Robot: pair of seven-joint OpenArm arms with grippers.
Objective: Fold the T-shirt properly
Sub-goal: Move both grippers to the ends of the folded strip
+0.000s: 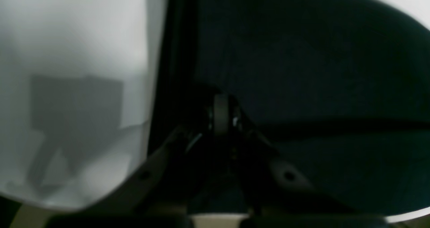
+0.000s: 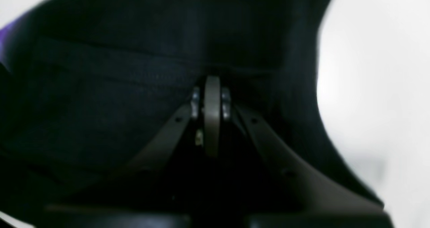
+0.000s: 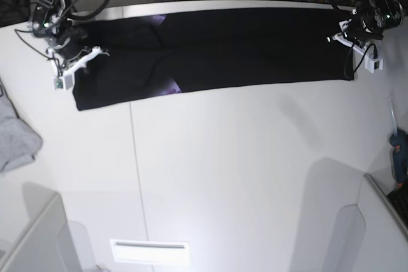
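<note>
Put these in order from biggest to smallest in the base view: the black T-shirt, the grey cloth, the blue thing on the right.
1. T-shirt, biggest by far.
2. Grey garment, partly cut off at the edge.
3. Blue tool, smallest.

Both wrist views are coming through blurred for me. In the left wrist view the T-shirt (image 1: 319,70) is reading as one dark mass running off the frame at 3 o'clock, and I am not making out whether cloth sits between the left gripper (image 1: 221,112) tips. The right gripper (image 2: 212,97) is giving me the same trouble, its base cut off at 6 o'clock. In the base view the light grey garment (image 3: 14,138) is being cropped at 9 o'clock, and the blue-handled tool (image 3: 399,157) at 3 o'clock is too small to identify.
</note>
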